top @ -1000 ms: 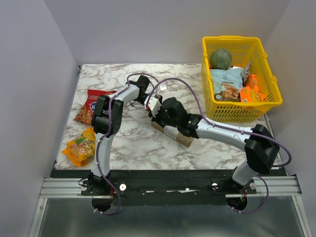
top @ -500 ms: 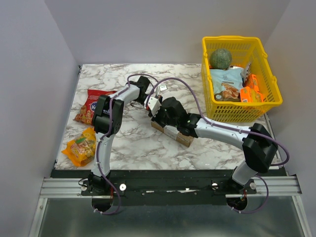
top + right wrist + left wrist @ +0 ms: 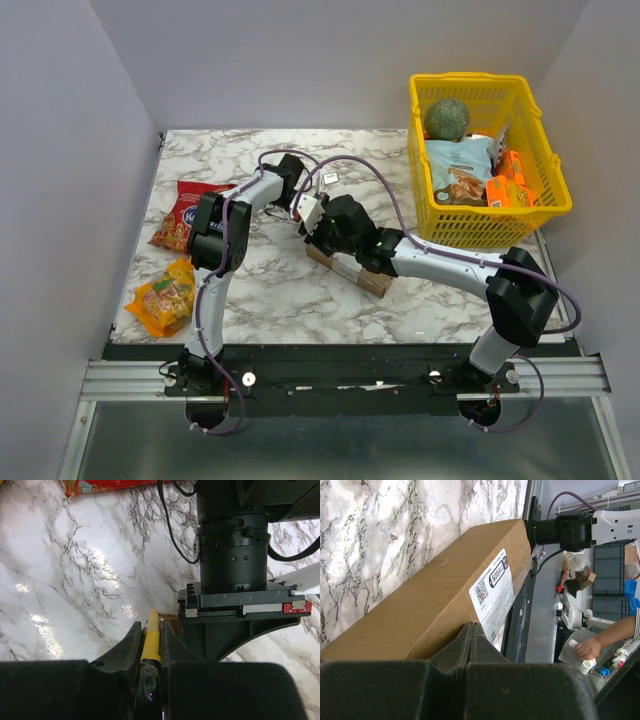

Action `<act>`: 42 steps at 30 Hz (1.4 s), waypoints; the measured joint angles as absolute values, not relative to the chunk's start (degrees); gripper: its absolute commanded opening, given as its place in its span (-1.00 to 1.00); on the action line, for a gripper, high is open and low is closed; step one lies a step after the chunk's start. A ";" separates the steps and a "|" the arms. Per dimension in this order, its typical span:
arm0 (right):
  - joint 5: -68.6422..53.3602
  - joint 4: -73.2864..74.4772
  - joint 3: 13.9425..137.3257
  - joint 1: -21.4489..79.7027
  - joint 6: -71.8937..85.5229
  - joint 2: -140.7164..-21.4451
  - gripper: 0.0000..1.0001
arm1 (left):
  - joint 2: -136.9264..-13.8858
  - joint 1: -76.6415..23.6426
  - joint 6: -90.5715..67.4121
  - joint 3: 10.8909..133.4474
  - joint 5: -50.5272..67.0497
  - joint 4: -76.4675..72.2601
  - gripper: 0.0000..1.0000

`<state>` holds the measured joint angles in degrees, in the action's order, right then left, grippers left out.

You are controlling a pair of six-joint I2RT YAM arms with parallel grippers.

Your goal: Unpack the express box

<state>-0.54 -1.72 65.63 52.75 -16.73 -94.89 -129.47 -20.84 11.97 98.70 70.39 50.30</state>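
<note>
The express box (image 3: 352,270) is a long brown carton lying slantwise mid-table, its white label (image 3: 492,592) on one side. My left gripper (image 3: 472,626) is shut with nothing between its fingers, and its tips rest against the carton's (image 3: 430,600) far-left end. In the top view the left gripper (image 3: 308,222) and right gripper (image 3: 325,238) meet over that same end. My right gripper (image 3: 151,625) is shut on a yellow ridged tool (image 3: 151,640). The tool's tip points at a sliver of brown cardboard (image 3: 170,616), right beside the left wrist.
A yellow basket (image 3: 490,228) at the back right holds a green round item and snack packs. A red snack bag (image 3: 185,212) and an orange one (image 3: 165,297) lie at the left. A small white item (image 3: 330,176) lies behind the grippers. A person's hand (image 3: 587,647) shows beyond the table's front rail.
The right arm has shifted slightly to the left, keeping the yellow tool at the box's end. The left arm and the box have stayed put.
</note>
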 measured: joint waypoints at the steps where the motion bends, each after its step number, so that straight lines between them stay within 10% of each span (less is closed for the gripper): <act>1: -0.54 -1.72 65.63 52.71 -16.75 -95.02 -0.99 | -129.47 -20.84 12.03 98.74 70.39 50.39 -1.00; 42: -4.54 0.34 69.19 50.59 -15.46 -96.66 -0.99 | -130.21 -20.84 12.84 99.74 70.63 51.92 -1.00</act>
